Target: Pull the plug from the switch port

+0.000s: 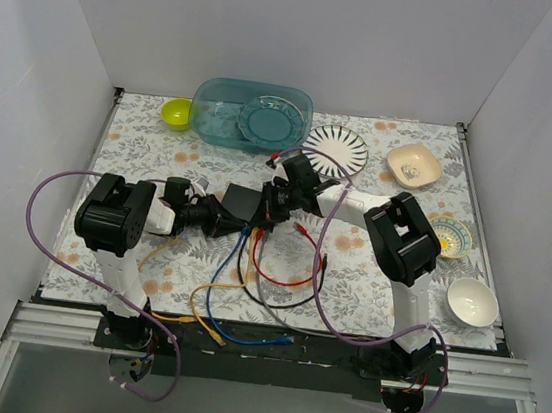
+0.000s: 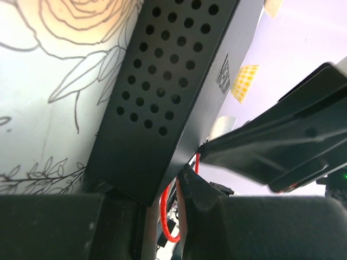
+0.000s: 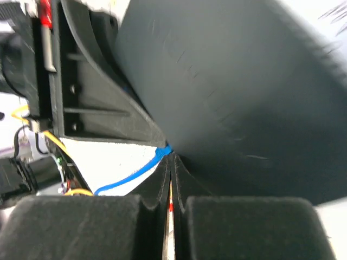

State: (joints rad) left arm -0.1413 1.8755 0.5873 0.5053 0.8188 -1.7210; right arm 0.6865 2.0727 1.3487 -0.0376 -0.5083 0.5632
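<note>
The switch point(image 1: 241, 200) is a flat black box, tilted up off the flowered mat at mid-table. My left gripper point(image 1: 222, 218) is nearly shut at its near edge; in the left wrist view the perforated switch panel point(image 2: 162, 81) runs down to my fingers point(image 2: 206, 200). My right gripper point(image 1: 274, 206) is at the switch's right, port-side edge. In the right wrist view its jaws point(image 3: 171, 160) are shut to a thin slit, tips against the dark switch face point(image 3: 244, 81), right beside a blue plug point(image 3: 162, 151). A sliver of red shows in the slit.
Blue point(image 1: 233, 272), red point(image 1: 282, 280), black, yellow and white cables trail from the switch to the front edge. At the back are a teal tub point(image 1: 229, 110) with a teal plate, a green bowl point(image 1: 176, 112), a striped plate point(image 1: 335, 150) and a beige dish point(image 1: 413, 165). A white bowl point(image 1: 472, 301) stands at the right.
</note>
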